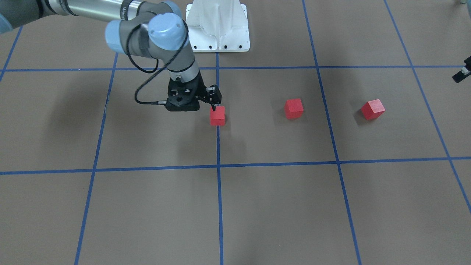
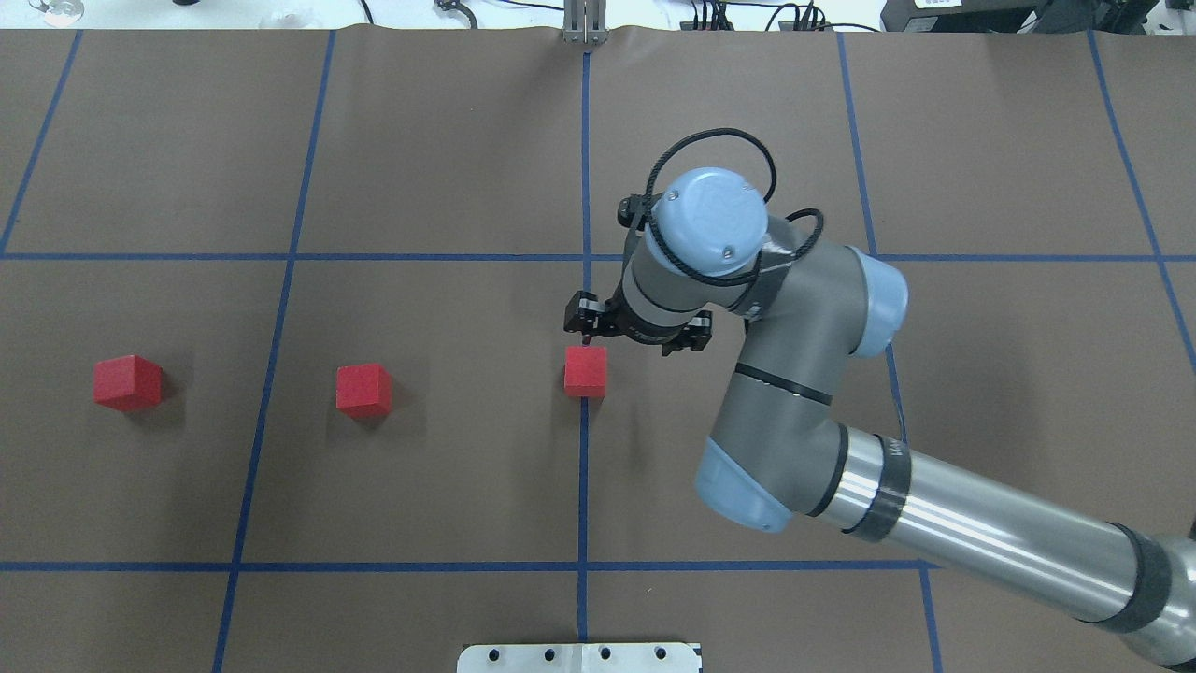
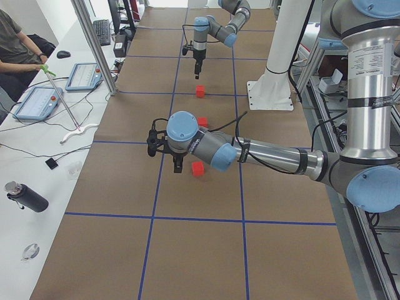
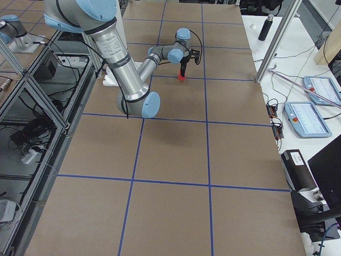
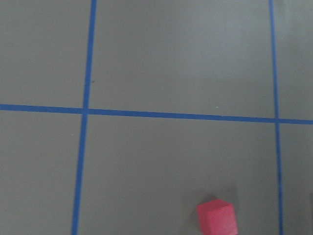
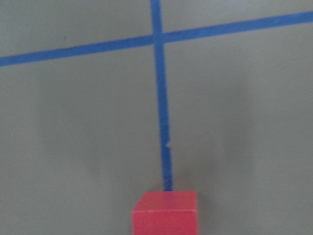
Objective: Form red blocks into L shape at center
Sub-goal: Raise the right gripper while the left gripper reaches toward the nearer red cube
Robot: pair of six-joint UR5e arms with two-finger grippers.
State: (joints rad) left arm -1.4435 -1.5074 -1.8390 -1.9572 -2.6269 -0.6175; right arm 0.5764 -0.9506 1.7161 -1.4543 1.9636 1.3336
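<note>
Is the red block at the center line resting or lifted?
Resting: the red block sits flat on the vertical blue tape line, no gap beneath.

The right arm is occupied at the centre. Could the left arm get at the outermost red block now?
Probably yes: the left gripper hangs near the outermost block, bare table between.

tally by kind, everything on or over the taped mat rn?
Red blocks: 3
UR5e arms: 2 (right arm, left arm)
White mounting base: 1
Total: 6
</note>
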